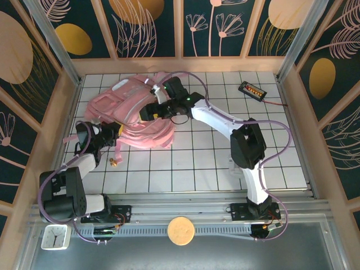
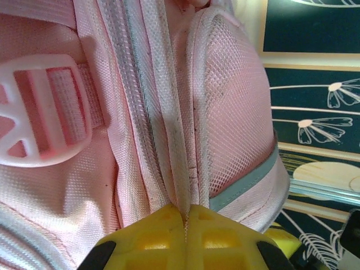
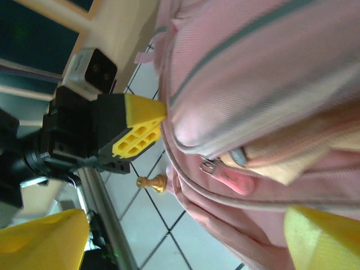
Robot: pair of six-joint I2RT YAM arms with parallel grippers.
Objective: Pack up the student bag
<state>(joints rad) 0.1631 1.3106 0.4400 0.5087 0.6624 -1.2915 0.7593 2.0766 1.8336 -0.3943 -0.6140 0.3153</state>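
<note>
The student bag (image 1: 121,104), a large soft pink backpack, lies at the back left of the tiled table. My left gripper (image 1: 117,130) is at its near edge. Its yellow fingers (image 2: 163,236) are shut on a pale zip seam of the bag (image 2: 236,101), beside a white buckle (image 2: 39,112). My right gripper (image 1: 147,111) reaches in from the right over the bag's middle. In the right wrist view it (image 3: 183,247) stands open around the bag (image 3: 253,56), close to a pink zip pull (image 3: 236,181) where something beige (image 3: 287,163) peeks from the zip opening.
A small golden pawn (image 1: 114,163) stands on the tiles just in front of the bag, also in the right wrist view (image 3: 152,181). A black device with red buttons (image 1: 253,90) and a cable lies at the back right. Wooden walls enclose the table.
</note>
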